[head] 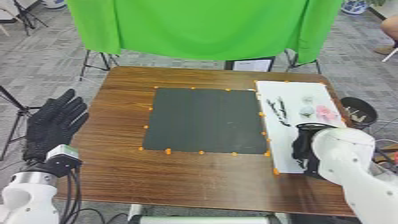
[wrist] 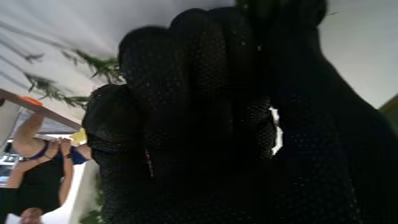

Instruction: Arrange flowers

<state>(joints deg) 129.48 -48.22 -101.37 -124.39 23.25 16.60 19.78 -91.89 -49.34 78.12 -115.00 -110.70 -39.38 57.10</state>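
Beside the left edge of the brown table (head: 204, 180), the left hand (head: 55, 122) is released, its fingers straight. On the tabletop lies a dark mat (head: 204, 122), then a white board (head: 281, 140) bearing leafy sprigs (head: 282, 108), pale flowers (head: 307, 111) and a pink flower (head: 326, 113). The right hand (head: 305, 142) is over the board's near part, nearer the robot than the flowers; whether it grasps anything, I cannot tell

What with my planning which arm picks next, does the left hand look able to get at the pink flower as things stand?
Probably not from there: the left hand is off the table's left side, while the pink flower lies on the white board at the right, beyond the dark mat.
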